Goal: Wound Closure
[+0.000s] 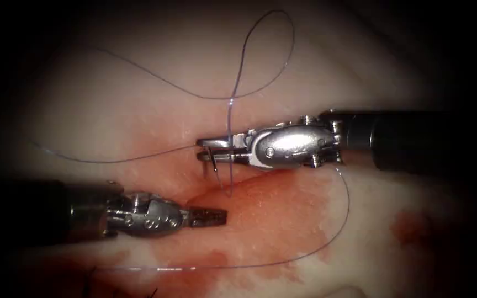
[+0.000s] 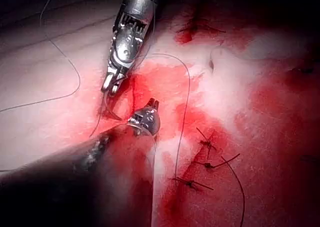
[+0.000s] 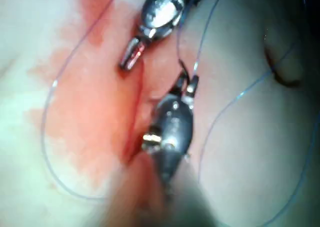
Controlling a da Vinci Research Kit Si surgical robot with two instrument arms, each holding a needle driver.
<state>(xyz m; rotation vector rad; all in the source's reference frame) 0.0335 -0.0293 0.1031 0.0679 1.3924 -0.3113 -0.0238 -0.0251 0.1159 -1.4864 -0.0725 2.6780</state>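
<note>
The right end effector (image 1: 205, 150) came in from the right above the cut (image 1: 216, 190), its jaws parted a little around the needle (image 1: 212, 161), which it held near one end while the rest of the curve hung down short of the tissue (image 1: 111, 99), clear of it. The left end effector (image 1: 216, 217) lay low on the left with jaws closed and empty, its tip over the red fluid (image 1: 271, 215) at the cut. The thread (image 1: 260, 60) looped above the right tool, crossed down past the needle and swept round beneath the cut
</note>
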